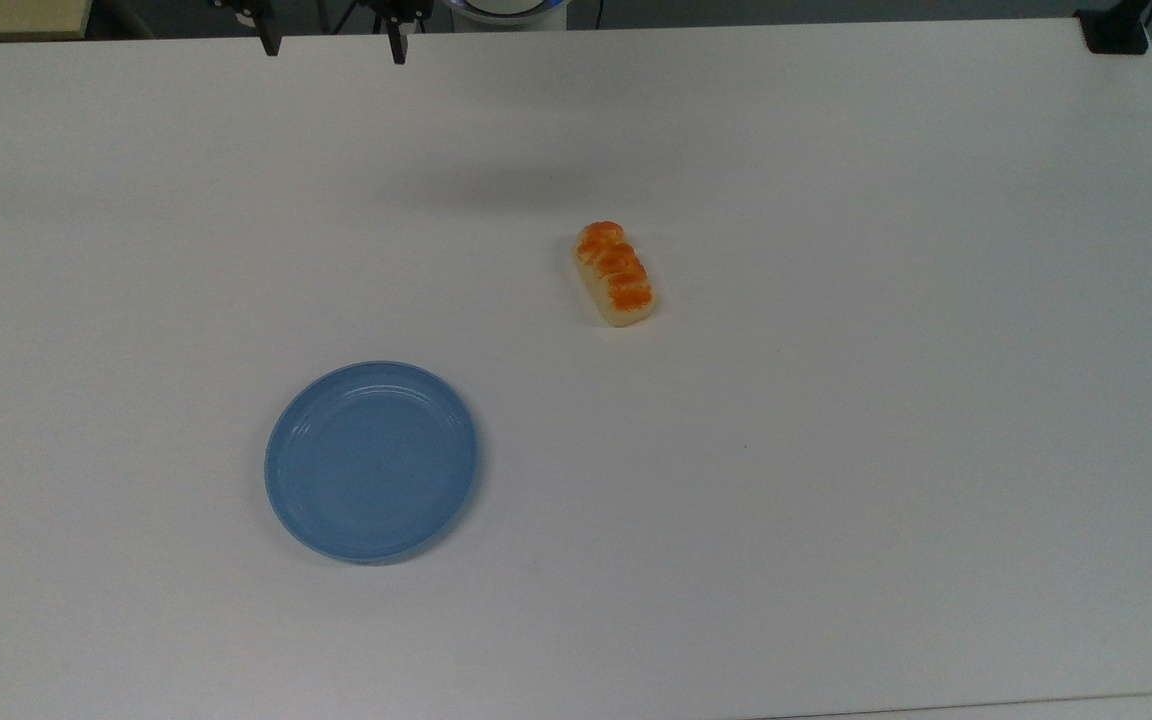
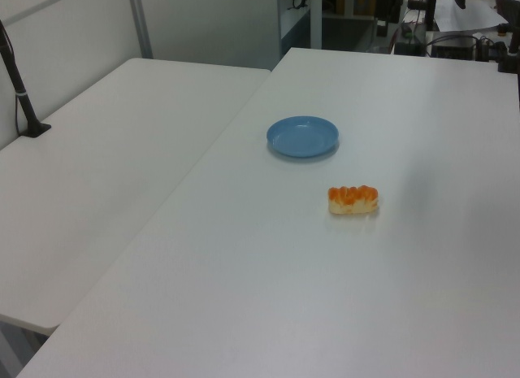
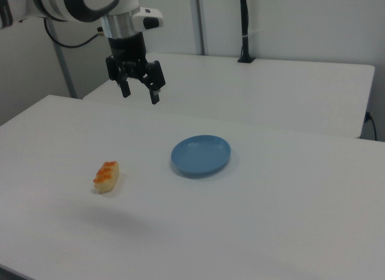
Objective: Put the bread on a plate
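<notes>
So far nothing is picked up: the bread (image 1: 615,274) lies on the white table (image 1: 836,450), well apart from the plate (image 1: 372,461). In the top view the plate sits below and to the left of the bread; in the right view it lies to the bread's right, and in the left view it is beyond the bread and a little to its left. The plate has nothing in it.

The bread's long axis runs nearly up and down in the top view, tilted slightly so its lower end leans right. Its orange-brown top faces up.

The gripper (image 3: 138,87) hangs high over the table with its fingers spread wide and nothing between them. In the right view it is above the bread and somewhat to its right; in the top view only the two fingertips (image 1: 397,45) show at the upper edge, up and to the left of the bread.

As I judge it, the gripper must travel toward the bread, descend, and close across its short width.
</notes>
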